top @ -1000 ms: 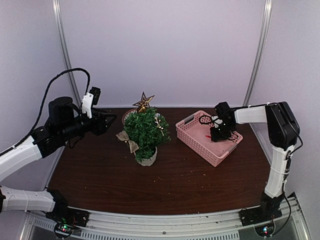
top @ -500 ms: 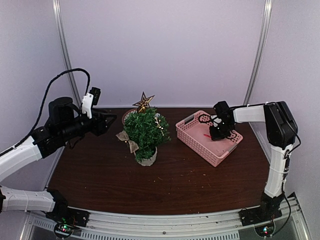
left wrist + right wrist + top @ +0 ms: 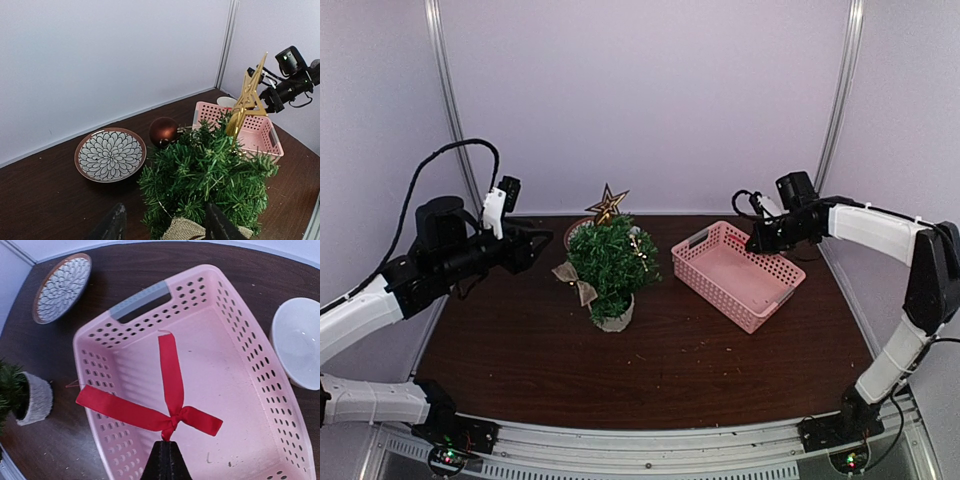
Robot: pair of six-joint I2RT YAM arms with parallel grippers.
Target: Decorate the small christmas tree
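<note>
Tabletop [image 3: 670, 375], dark wood, holds small christmas tree [image 3: 611, 262] between pale walls [image 3: 650, 100].

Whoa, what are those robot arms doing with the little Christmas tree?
They are decorating it. The right tool is pinched shut on a red ribbon bow, holding it up above the pink basket. The left tool hangs open beside the small christmas tree, holding nothing. The tree already wears a gold star on top and a burlap bow on its side; the red bow is not on it yet.
</note>
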